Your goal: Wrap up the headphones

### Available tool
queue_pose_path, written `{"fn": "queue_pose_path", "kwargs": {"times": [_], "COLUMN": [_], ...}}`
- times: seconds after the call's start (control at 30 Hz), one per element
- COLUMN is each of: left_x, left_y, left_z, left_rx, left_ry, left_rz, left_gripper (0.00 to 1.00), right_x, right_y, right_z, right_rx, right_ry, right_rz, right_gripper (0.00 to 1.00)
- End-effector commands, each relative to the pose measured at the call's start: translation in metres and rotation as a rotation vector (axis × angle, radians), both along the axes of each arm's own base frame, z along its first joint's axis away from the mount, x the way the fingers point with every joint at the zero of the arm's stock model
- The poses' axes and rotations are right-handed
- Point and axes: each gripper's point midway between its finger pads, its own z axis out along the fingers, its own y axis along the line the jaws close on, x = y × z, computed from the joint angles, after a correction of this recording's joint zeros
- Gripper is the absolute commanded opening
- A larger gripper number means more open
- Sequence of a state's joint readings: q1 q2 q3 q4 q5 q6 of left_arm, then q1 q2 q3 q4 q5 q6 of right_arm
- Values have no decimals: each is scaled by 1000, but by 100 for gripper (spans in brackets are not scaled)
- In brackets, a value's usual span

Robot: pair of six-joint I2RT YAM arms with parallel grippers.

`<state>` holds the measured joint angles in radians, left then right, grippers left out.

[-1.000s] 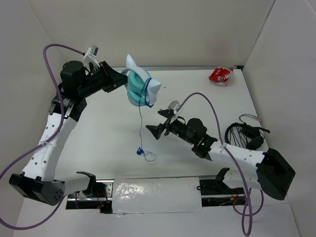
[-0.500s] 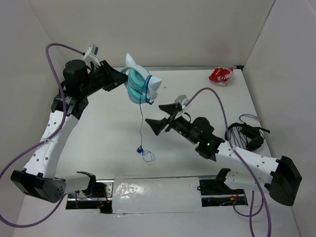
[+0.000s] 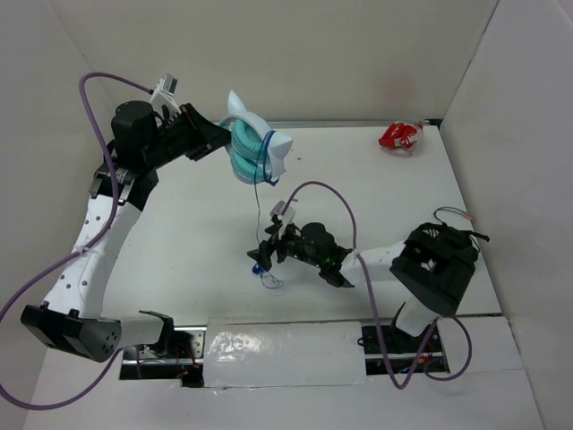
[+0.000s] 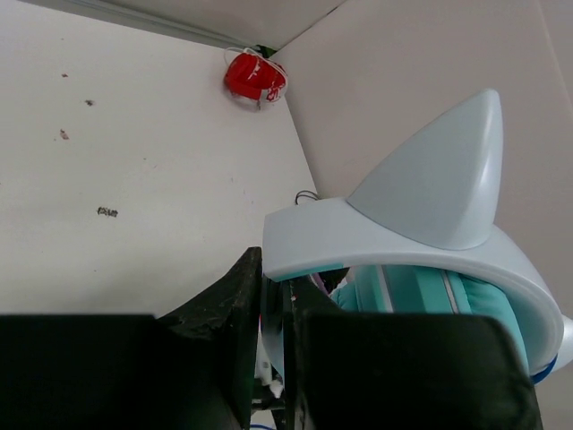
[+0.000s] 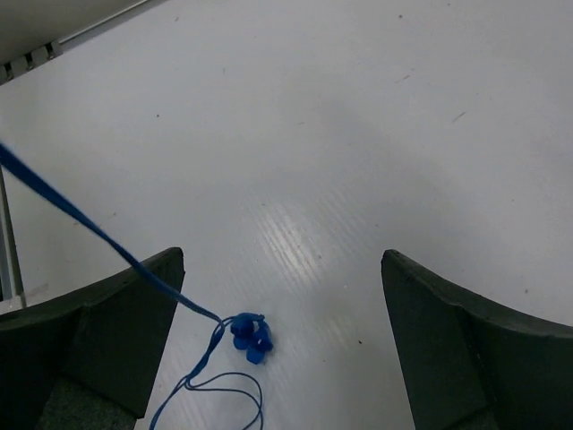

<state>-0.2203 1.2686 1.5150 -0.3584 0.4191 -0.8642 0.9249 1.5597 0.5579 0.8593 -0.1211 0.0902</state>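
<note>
Centrally, the headphones (image 3: 251, 152) are held clear above the far-left part of the table (image 3: 197, 233), their teal ear cups (image 3: 240, 159) stacked together and the white headband (image 4: 394, 237) with its pointed ears uppermost. The left gripper (image 3: 215, 139) has its jaws closed tight on the headband; in the left wrist view the two dark fingers (image 4: 228, 340) stand almost together just beneath the headband's end. From the ear cups the thin dark-blue cord (image 3: 257, 215) hangs down to the table, where its plug (image 3: 260, 267) lies beside a small loose loop of cord. The right gripper (image 3: 264, 255) sits low over that spot with its jaws wide apart. In the right wrist view the plug (image 5: 249, 336) lies on the table between the two fingers (image 5: 134, 340), nearer the one on the left of that view, and the cord (image 5: 89, 228) runs slanting across that finger's tip. A red and white object (image 3: 400, 136) rests in the far right corner of the table, well apart from the headphones. A black cable bundle (image 3: 452, 235) lies near the right edge, partly hidden by the right arm.
</note>
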Motion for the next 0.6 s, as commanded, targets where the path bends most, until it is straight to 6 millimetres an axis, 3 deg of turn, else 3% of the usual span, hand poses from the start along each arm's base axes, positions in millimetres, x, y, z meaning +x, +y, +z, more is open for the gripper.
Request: {"fn": "queue_pose_path", "kwargs": {"times": [0.0, 0.1, 0.13, 0.17, 0.27, 0.3, 0.33, 0.43, 0.47, 0.53, 0.57], "left_x": [-13, -21, -23, -29, -43, -48, -58, -60, -57, -56, -53], "left_y": [-5, -8, -8, -9, -10, -12, -11, -9, -4, 0, 3], "left_z": [51, 57, 59, 64, 74, 73, 74, 62, 48, 35, 13], "left_rx": [-69, -75, -77, -80, -80, -78, -71, -48, -25, -6, 16], "left_ry": [-128, -143, -157, -172, -213, -219, -245, -246, -219, -217, -188], "left_rz": [-62, -101, -114, -128, -171, -192, -209, -198, -163, -134, -123], "left_gripper": [0, 0, 0, 0, 0, 0, 0, 0, 0, 0, 0], "right_x": [9, 21, 22, 27, 35, 33, 44, 59, 73, 88, 101], "right_y": [26, 29, 29, 28, 23, 23, 14, -11, -30, -57, -78], "right_z": [29, 14, 12, 14, 9, 9, 4, 7, 18, 8, 16], "right_rx": [124, 116, 120, 146, 154, 149, 149, 176, 190, 139, 130], "right_ry": [-44, -21, -8, 6, 49, 68, 128, 155, 154, 216, 217], "right_rz": [31, -6, -9, -18, 7, 45, 29, -31, -78, -165, -221], "right_gripper": [96, 78, 65, 60, 31, 11, 3, 0, 0, 0, 0]}}
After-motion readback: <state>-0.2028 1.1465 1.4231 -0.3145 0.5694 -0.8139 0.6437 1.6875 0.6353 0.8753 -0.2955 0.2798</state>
